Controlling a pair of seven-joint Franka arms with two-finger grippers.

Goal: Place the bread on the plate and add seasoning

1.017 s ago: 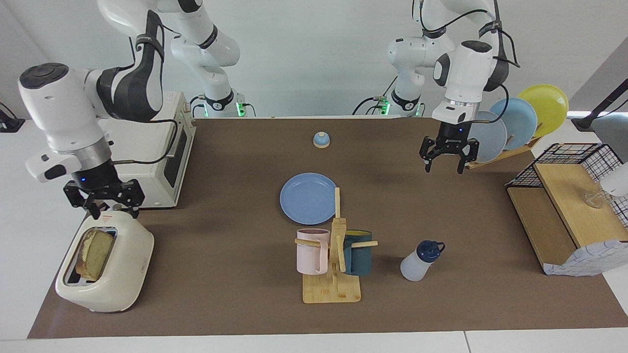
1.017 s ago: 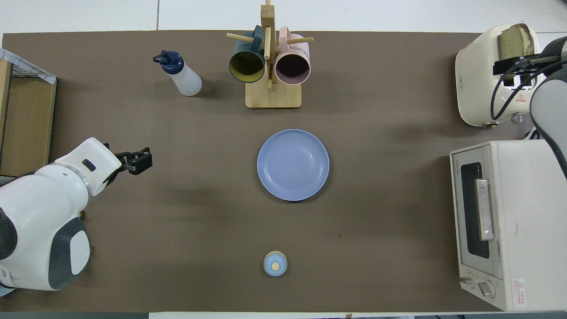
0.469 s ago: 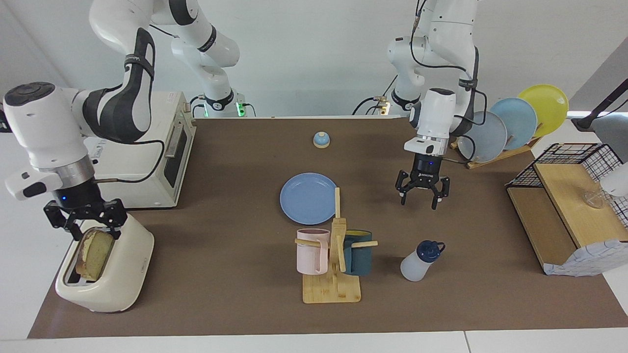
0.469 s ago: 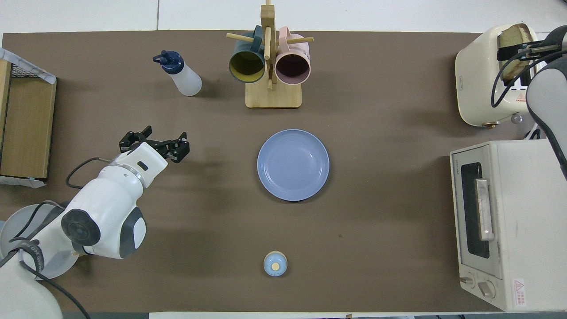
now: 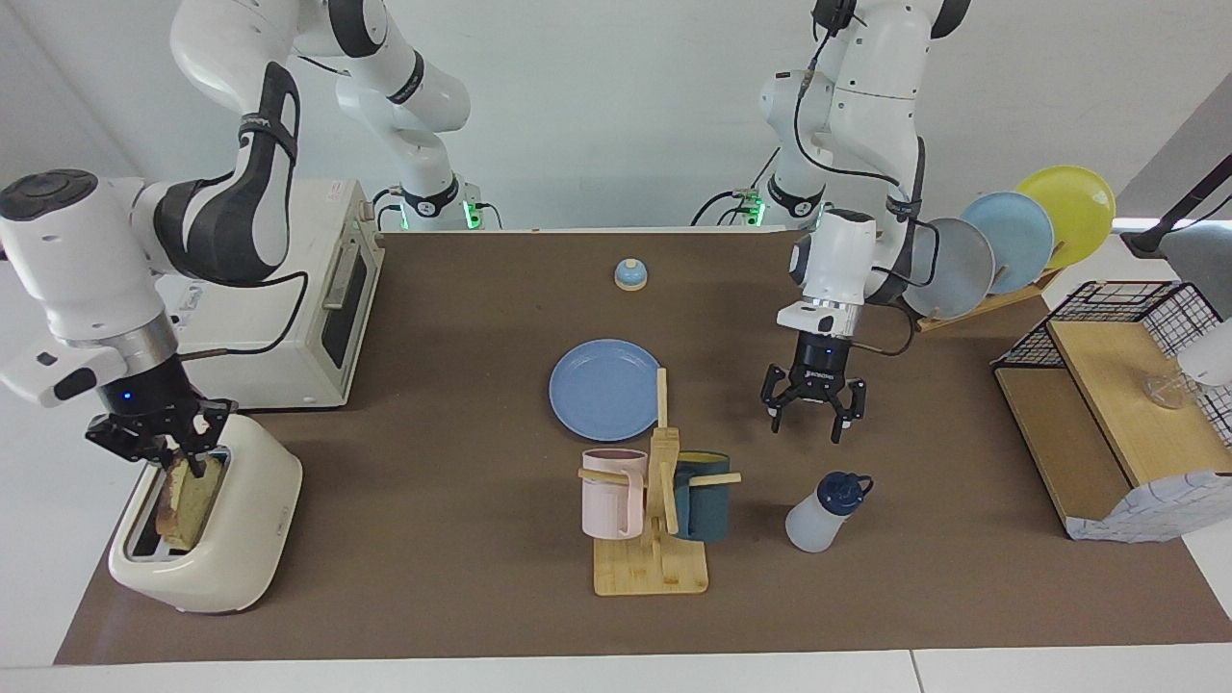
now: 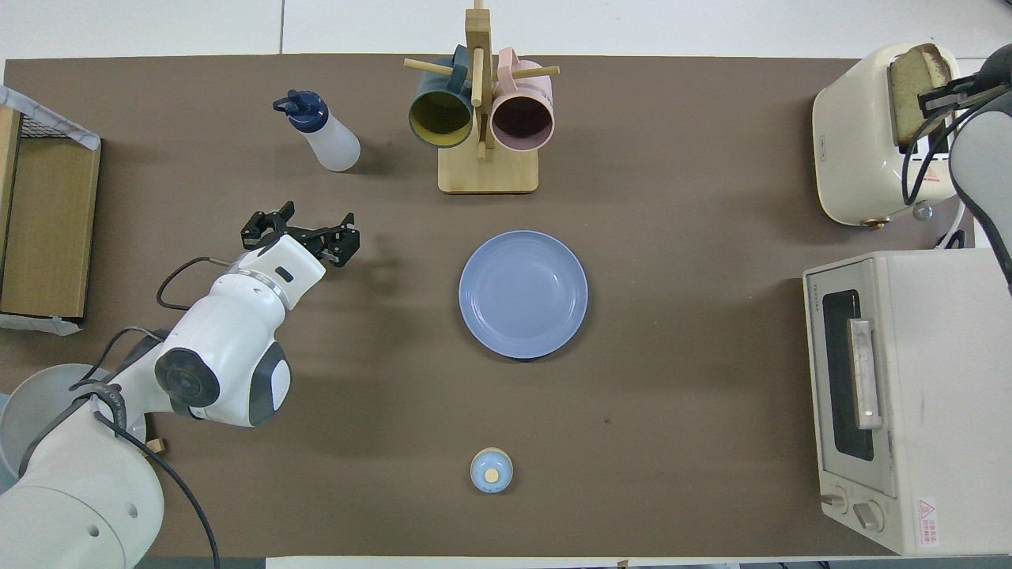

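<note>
Bread (image 5: 189,493) is standing on edge in the slot of the cream toaster (image 5: 241,539), which sits at the right arm's end of the table, farther from the robots than the toaster oven (image 5: 289,298). The slice's top crust sticks up out of the slot, and its flat faces look toward the two ends of the table, so its edge runs along the slot, from the robots outward. The right gripper (image 5: 166,445) is down on that top edge with its fingers closing on the bread.

The blue plate (image 5: 604,389) lies flat mid-table, well apart from the toaster toward the left arm's end, with nothing on it. Just farther from the robots than the plate is the wooden mug rack (image 5: 656,520) with a pink and a dark teal mug hung on it.

The seasoning bottle (image 5: 824,512) stands beside the rack, farther again from the toaster, leaning a bit with its navy cap tipped toward the left arm's end. The left gripper (image 5: 808,416) hangs in the air over bare mat between bottle and plate, fingers spread wide, holding nothing.
</note>
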